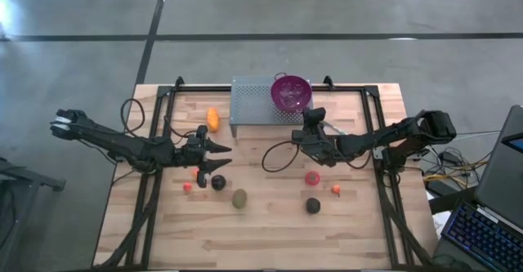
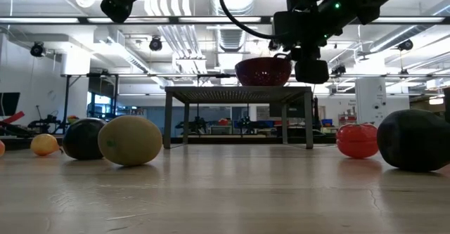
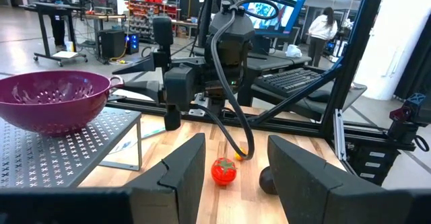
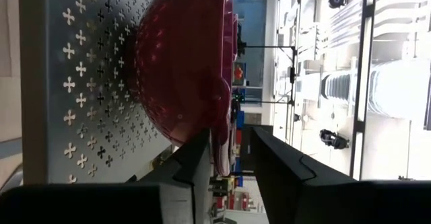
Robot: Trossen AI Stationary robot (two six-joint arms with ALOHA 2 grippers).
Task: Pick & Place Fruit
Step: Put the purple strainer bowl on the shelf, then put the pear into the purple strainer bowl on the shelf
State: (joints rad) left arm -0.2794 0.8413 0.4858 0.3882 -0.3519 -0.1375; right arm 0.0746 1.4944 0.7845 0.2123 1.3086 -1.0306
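**Purple bowl on its stand, fruit spread over the table**

The purple bowl with holes (image 1: 291,92) sits on a grey metal stand (image 1: 249,105) at the back of the wooden table (image 1: 270,231). I cannot tell if anything is inside the bowl.

The right gripper (image 1: 314,118) is up close to the bowl's rim. Its fingers (image 4: 195,160) are a little apart and hold nothing.

The left gripper (image 1: 222,156) hangs above the table. Its fingers (image 3: 185,170) are spread and hold nothing.

The fruit lies on the table. A long orange fruit (image 1: 213,119) is beside the stand. A small red ball (image 1: 187,186), a black round fruit (image 1: 218,182) and a brown-green oval fruit (image 1: 239,198) lie near the left gripper. A red tomato (image 1: 312,178), a small orange ball (image 1: 336,189) and another black fruit (image 1: 313,205) lie on the right.

Behind the table is a big room with ceiling lights, desks and a person in a white top (image 3: 322,27).
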